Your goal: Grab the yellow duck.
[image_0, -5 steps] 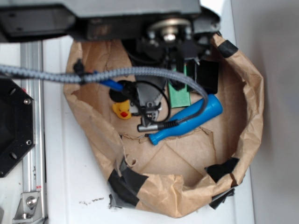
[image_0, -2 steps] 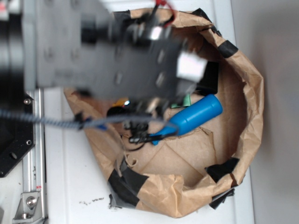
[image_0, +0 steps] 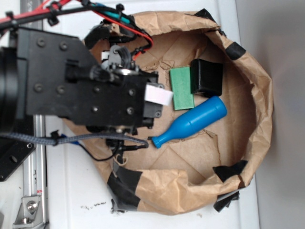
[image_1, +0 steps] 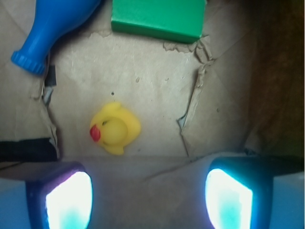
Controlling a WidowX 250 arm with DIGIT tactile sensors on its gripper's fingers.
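Note:
The yellow duck (image_1: pixel 115 129) lies on the brown paper floor in the wrist view, its red beak pointing left. My gripper (image_1: pixel 148 191) is open, its two glowing fingertips (image_1: pixel 69 200) far apart at the bottom edge, with nothing between them. The duck sits just beyond the left fingertip, apart from both. In the exterior view the black arm (image_0: pixel 81 86) covers the left side of the paper bag (image_0: pixel 252 157) and hides the duck and the gripper.
A blue bottle-shaped toy (image_0: pixel 190 123) lies in the middle of the bag, its neck (image_1: pixel 33 57) near the duck. A green block (image_0: pixel 181 88) and a black box (image_0: pixel 207 76) sit behind it. Torn paper edges and black tape patches (image_0: pixel 125 183) line the bag.
The arm has swung across and now covers the bag's left side, hiding the duck in the exterior view. The blue toy, green block and black box stayed put.

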